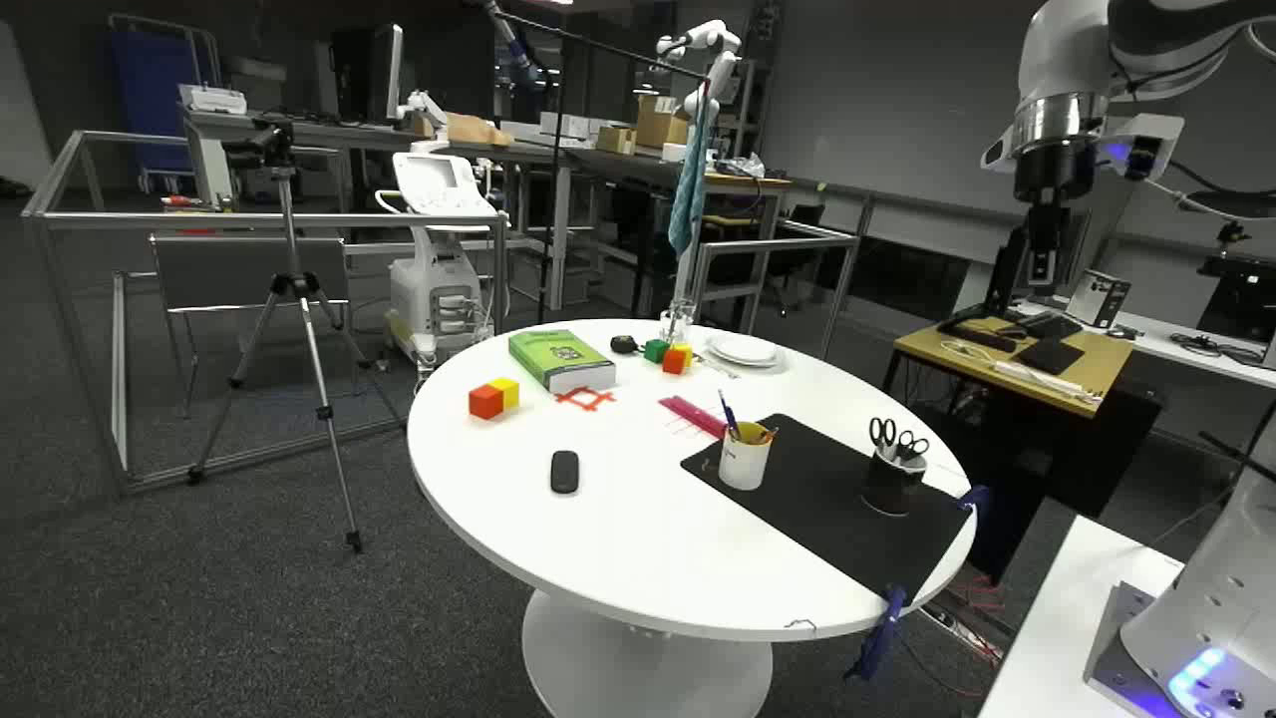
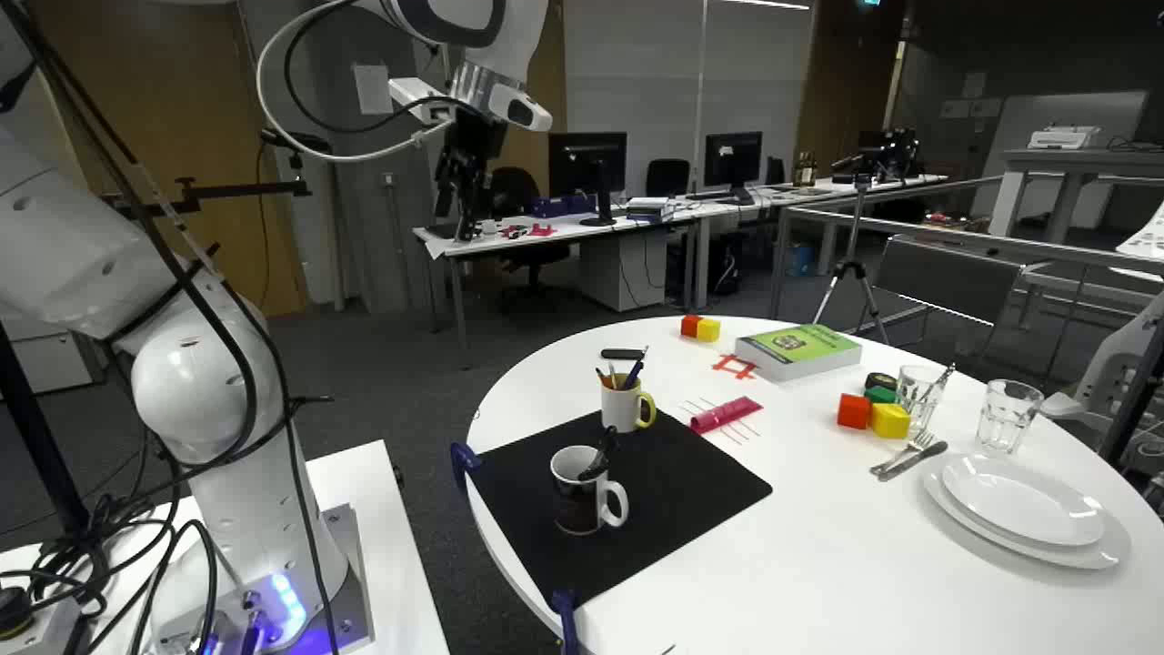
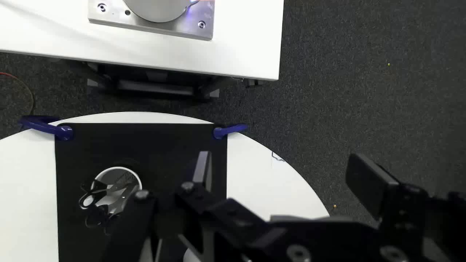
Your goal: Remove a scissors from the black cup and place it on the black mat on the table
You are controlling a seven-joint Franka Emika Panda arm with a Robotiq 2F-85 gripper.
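Observation:
The black cup (image 1: 890,491) stands upright on the black mat (image 1: 797,499); the cup (image 2: 577,505) and mat (image 2: 677,500) show in both exterior views. Black-handled scissors (image 1: 883,435) stick up out of the cup, seemingly two pairs. In the wrist view the scissors (image 3: 113,194) lean over the rim of the cup (image 3: 117,168), at left on the mat (image 3: 153,145). My gripper (image 3: 285,178) is open and empty, its fingers wide apart. In both exterior views the gripper (image 1: 1042,267) (image 2: 456,207) hangs high above table level, well above the cup.
A cream-yellow mug with pens (image 1: 745,464) stands on the mat near the cup. Blue clamps (image 3: 65,132) (image 3: 220,132) hold the mat at the table edge. A green book (image 1: 563,361), colored blocks (image 1: 486,401), a black case (image 1: 564,472) and plates (image 2: 1023,500) lie on the round table.

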